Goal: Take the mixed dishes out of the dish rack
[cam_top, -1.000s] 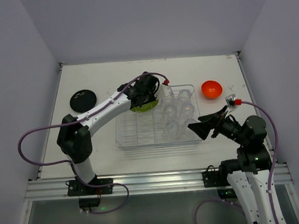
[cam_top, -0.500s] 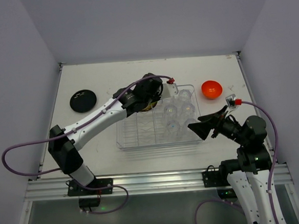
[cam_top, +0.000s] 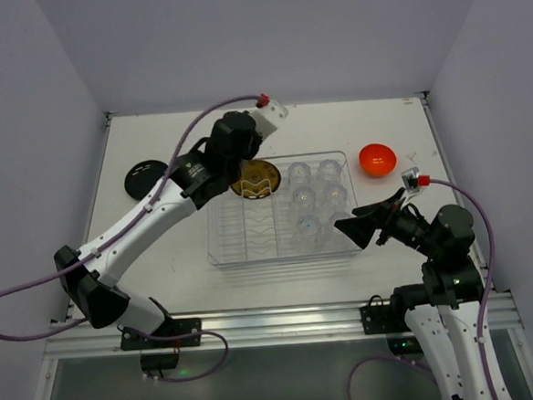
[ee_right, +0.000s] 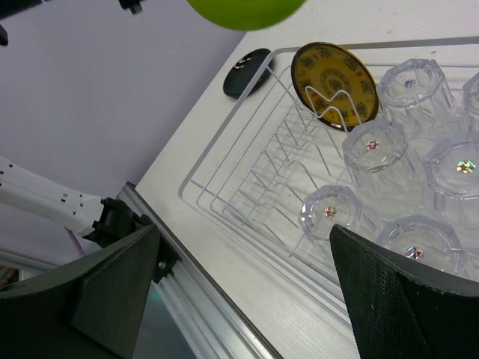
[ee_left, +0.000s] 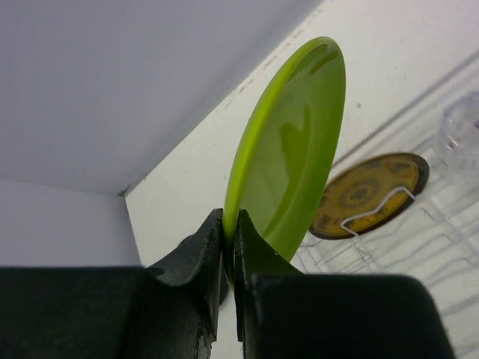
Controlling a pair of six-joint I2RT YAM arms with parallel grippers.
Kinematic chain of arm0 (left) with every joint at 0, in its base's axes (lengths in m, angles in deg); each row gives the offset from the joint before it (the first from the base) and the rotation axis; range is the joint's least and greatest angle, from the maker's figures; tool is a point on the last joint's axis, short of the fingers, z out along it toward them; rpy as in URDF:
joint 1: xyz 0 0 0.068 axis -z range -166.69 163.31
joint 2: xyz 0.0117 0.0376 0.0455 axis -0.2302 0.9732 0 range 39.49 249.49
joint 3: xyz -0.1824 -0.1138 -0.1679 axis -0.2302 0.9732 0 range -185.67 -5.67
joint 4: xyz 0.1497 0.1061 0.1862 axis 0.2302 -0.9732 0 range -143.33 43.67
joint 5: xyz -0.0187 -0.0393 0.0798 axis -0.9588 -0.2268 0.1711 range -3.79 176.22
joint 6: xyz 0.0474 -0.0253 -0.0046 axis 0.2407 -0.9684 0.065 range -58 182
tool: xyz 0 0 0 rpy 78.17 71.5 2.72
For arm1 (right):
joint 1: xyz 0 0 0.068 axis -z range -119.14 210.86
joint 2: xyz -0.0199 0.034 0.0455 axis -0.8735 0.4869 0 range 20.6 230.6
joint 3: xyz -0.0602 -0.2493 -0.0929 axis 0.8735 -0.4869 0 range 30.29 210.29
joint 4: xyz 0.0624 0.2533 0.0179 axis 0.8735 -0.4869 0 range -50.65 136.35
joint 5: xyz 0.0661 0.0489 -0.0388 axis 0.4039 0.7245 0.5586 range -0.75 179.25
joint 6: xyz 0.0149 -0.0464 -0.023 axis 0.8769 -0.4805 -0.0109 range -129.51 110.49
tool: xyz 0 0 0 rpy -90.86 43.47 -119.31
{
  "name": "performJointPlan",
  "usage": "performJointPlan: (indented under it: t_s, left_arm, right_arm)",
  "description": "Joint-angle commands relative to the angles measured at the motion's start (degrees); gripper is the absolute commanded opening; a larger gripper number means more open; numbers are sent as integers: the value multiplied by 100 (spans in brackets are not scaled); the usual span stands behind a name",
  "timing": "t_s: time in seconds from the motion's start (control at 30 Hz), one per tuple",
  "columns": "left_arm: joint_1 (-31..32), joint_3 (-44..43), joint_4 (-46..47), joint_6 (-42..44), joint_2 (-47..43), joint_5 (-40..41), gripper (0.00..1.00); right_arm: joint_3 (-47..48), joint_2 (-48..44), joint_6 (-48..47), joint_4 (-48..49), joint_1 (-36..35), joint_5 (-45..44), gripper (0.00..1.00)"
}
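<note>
Over the last second the left arm had drawn a lime-green plate [ee_left: 292, 149] up out of the dish rack [cam_top: 279, 254]. A second before, that plate sat at the rack's far left corner. It now hung in the air above and beyond that corner, clear of the ribs. That probably counted as one more dish freed, though it had yet to be set down on the bench [cam_top: 352, 121].

The left gripper [ee_left: 228, 224] had its fingers pinched tight on the plate's lower rim, holding it on edge and tilted. The arm itself had stretched out long from its base, reaching diagonally past the rack's left side, with its wrist raised over the far wall.

A yellow plate with dark rim [cam_top: 254, 180] stood propped in the wire slots at the rack's far left. Six clear glass cups [cam_top: 312, 201] sat mouth-down in the rack's right half.

An orange bowl [cam_top: 377, 158] lay on the bench just off the rack's far right corner. A black round dish [cam_top: 141, 177] lay off its left side, partly hidden by the arm.

The right gripper [cam_top: 349, 233] hovered at the rack's near right corner, fingers spread wide and empty, pointed toward the cups.
</note>
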Motion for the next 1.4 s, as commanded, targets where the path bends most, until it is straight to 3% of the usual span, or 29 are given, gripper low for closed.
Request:
performJointPlan:
  t_s: [0.0, 0.17, 0.2, 0.23, 0.33, 0.43, 0.57, 0.77, 0.97, 1.03, 1.1, 1.2, 1.37]
  left_arm:
    - [-1026, 23, 1100, -1509, -703, 23, 0]
    - [-3732, 1223, 1865, -4409, -1345, -1587, 0]
    - [-4145, 1428, 2057, -4866, -1398, -2347, 0]
    - [-4967, 1639, 2198, -5636, -1381, -2789, 0]
    - [-6324, 2439, 2760, -7061, -1022, -4294, 0]
    - [-6846, 2888, 3296, -7812, -389, -5111, 0]
    - [-6927, 3143, 3570, -8026, 252, -4755, 0]
    - [-6997, 2915, 3096, -7701, 1061, -4271, 0]
    - [-7015, 3064, 2710, -7613, 1107, -3823, 1]
    - [-7032, 3108, 2674, -7578, 1028, -3542, 12]
    - [-7058, 3117, 2666, -7534, 983, -3410, 15]
    - [-7094, 3100, 2648, -7498, 1045, -3505, 20]
    - [-7094, 3266, 2867, -7489, 1089, -3813, 40]
  right_arm:
    - [14, -7, 93, 184, -21, 108, 97]
    - [-48, -42, 163, 237, -30, 186, 97]
    - [-65, -51, 172, 280, -21, 204, 97]
    - [-126, -68, 198, 342, -21, 204, 97]
    - [-320, -139, 373, 744, -21, 222, 97]
    - [-461, -16, 375, 904, -21, 309, 97]
    - [-584, 151, 321, 1080, -21, 354, 97]
    - [-795, 247, 278, 1423, -21, 310, 98]
    - [-839, 178, 181, 1432, -21, 65, 99]
    - [-891, 142, 172, 1450, -21, 11, 99]
    - [-918, 134, 181, 1476, -21, 2, 99]
    - [-909, 134, 181, 1485, -21, 2, 99]
    - [-944, 90, 154, 1476, -21, -15, 99]
